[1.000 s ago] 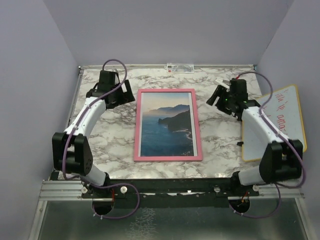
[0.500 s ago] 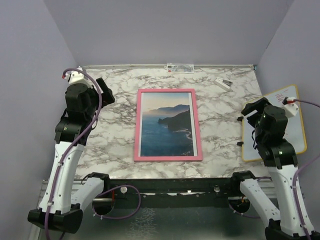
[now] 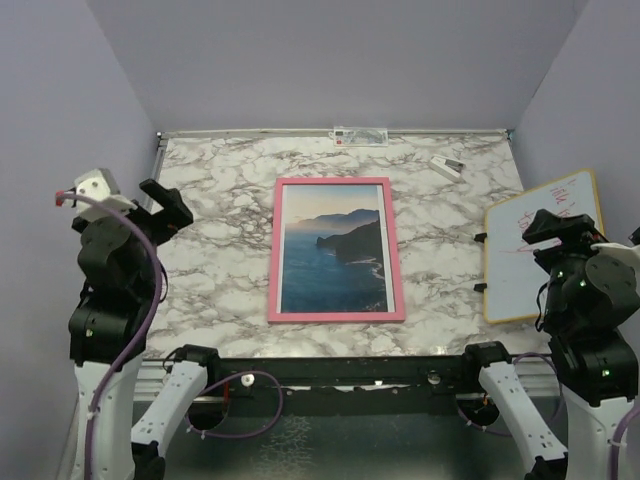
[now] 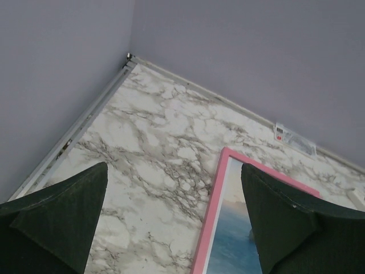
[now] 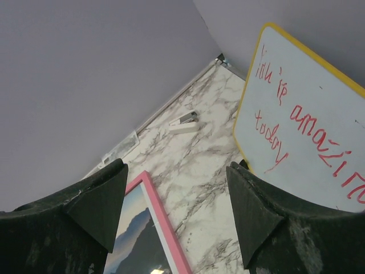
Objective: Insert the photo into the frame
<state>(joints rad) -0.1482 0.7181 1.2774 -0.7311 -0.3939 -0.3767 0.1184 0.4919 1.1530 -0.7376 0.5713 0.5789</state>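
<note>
The pink frame lies flat in the middle of the marble table, with the photo of blue sea and dark cliffs inside it, face up. My left gripper is open and empty, raised high over the table's left side, well clear of the frame. My right gripper is open and empty, raised over the right edge above the whiteboard. In the left wrist view the frame's top left corner and the photo show between my open fingers. In the right wrist view the frame and the photo show at the bottom.
A yellow-edged whiteboard with red writing leans at the right edge; it also shows in the right wrist view. A small white object lies at the back right. A label sits on the back rail. Purple walls enclose the table.
Both arms have moved away from beside the frame's top, lifting and swinging outward toward the side walls. The frame and photo have not moved.
</note>
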